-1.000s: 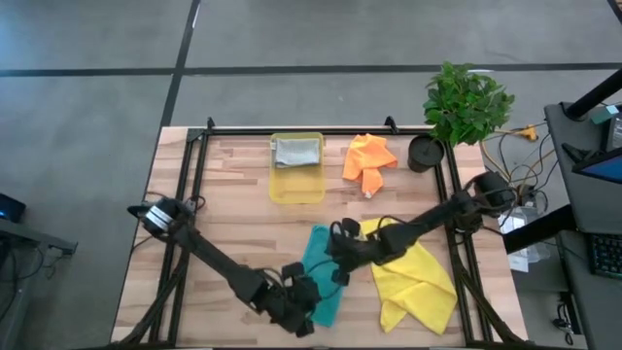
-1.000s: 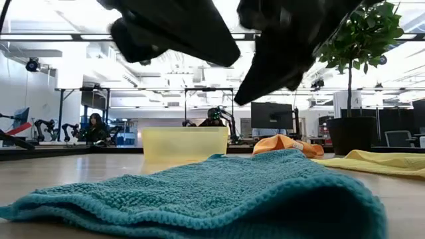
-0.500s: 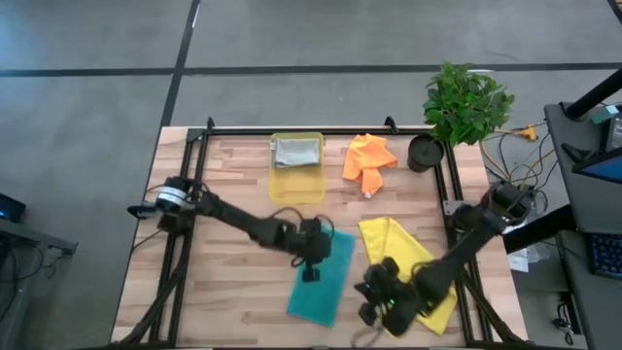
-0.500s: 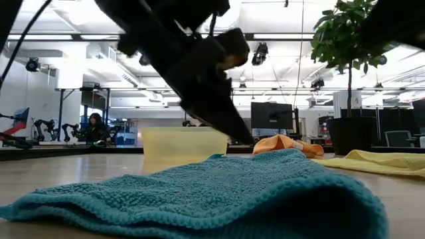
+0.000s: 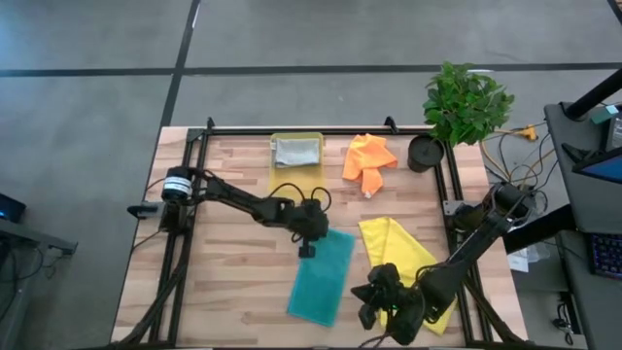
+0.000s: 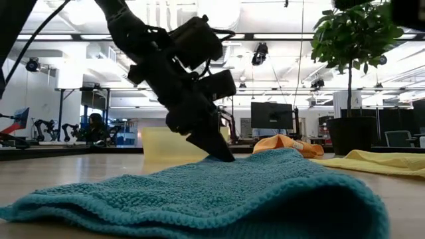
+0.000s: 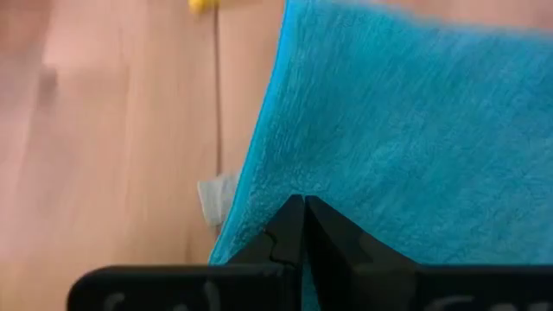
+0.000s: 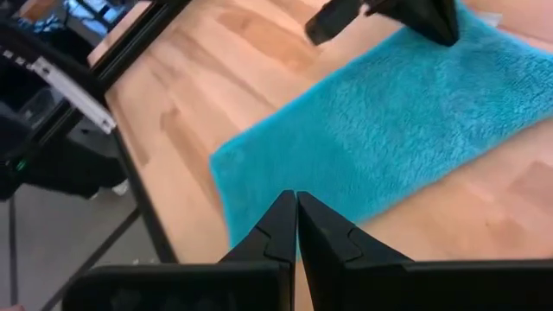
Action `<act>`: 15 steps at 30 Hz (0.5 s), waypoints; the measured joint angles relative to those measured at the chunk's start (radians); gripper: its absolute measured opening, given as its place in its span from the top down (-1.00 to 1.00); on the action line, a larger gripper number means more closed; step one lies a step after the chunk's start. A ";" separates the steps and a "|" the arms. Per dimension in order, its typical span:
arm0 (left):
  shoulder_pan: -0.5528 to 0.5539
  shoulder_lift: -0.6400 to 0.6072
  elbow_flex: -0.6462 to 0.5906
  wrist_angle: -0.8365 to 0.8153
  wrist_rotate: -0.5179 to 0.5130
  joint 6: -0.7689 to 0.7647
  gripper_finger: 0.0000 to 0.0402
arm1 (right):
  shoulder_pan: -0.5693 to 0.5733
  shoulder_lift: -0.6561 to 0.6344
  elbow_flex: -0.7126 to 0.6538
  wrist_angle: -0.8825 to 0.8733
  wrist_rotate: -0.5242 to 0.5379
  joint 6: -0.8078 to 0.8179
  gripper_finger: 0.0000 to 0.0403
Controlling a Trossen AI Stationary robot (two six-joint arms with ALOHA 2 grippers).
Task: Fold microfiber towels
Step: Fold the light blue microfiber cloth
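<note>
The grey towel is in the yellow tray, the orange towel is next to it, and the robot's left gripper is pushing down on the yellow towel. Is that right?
Almost. The left gripper, shut, presses on the teal towel, not the yellow towel; the high view shows it. The grey towel is in the yellow tray, with the orange towel beside it.

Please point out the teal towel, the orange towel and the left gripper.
teal towel (image 5: 324, 280): high view, middle of the cloth.
orange towel (image 5: 368, 159): high view, middle of the crumpled cloth.
left gripper (image 5: 306, 250): high view, closed fingertips at the teal towel's far corner.

towel (image 5: 322, 277) left of another (image 5: 408, 272), perhaps apart
</note>
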 joint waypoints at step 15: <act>-0.004 -0.102 -0.062 -0.185 -0.116 -0.130 1.00 | -0.120 0.000 0.000 0.000 -0.001 -0.100 0.96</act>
